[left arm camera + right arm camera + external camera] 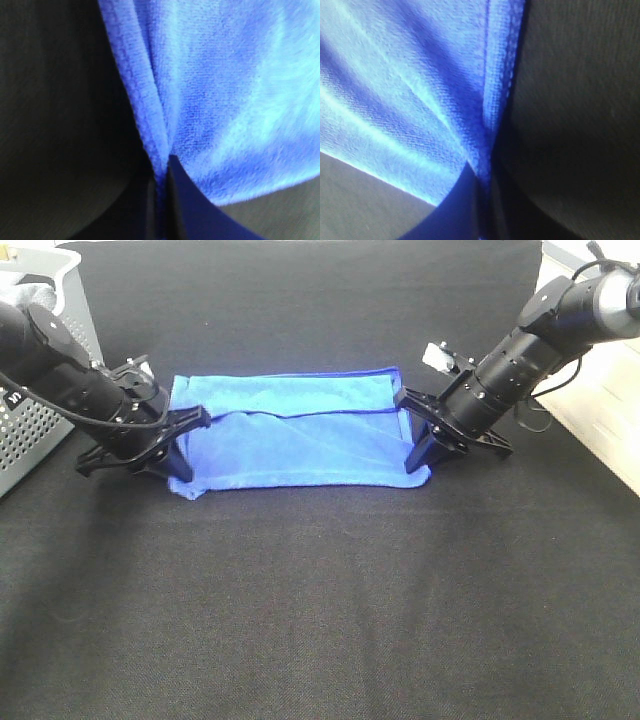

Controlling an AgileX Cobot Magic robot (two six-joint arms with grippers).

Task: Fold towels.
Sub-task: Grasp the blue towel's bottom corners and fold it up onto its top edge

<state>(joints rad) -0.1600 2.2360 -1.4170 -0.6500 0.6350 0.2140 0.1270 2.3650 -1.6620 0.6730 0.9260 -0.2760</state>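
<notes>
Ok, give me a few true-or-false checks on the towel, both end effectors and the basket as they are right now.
1. The left end effector is shut on the blue towel. True.
2. The right end effector hangs open above the towel. False: it is shut on the towel's right edge.
3. The towel lies in the basket. False: it lies on the dark table, beside the basket.
4. The end effectors hold opposite short edges of the towel. True.
</notes>
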